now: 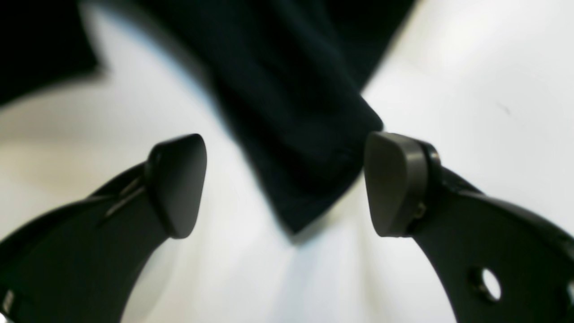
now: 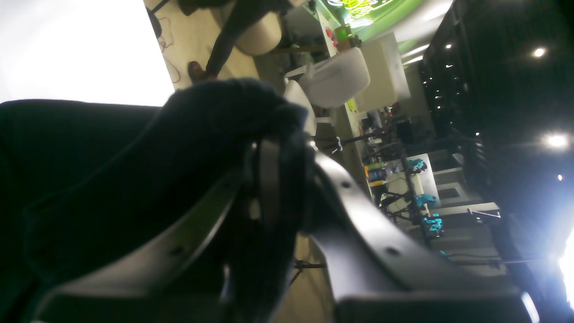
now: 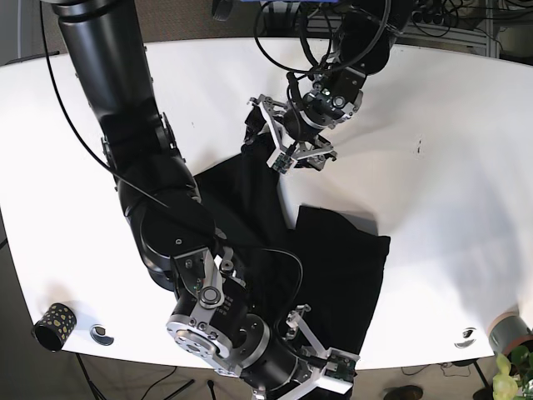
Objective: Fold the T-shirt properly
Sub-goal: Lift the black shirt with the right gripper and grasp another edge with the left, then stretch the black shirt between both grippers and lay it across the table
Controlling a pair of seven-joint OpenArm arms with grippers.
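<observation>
The T-shirt, dark navy to black, lies spread and partly bunched on the white tabletop, stretched between the two arms. The left claw hovers with its jaws wide apart, and a narrow corner of the shirt lies on the tabletop below the gap between them, closer to the right-hand pad, whose inner edge the cloth nearly meets; whether it touches that pad cannot be told. Beyond this claw the fabric broadens and runs away from it, with bare white surface on either side of the pads. In the base view the same claw sits at the far end of the garment, over its upper tip. The right claw has its jaws drawn together on a thick fold of the shirt, which bulges over and ahead of the fingertips and trails back along the lower jaw. Seen from the base view, the right claw is at the near edge of the tabletop, over the shirt's lower hem. Well off to that claw's side, near the tabletop's corner, stand a small dark speckled cup and a small ring-shaped object.
</observation>
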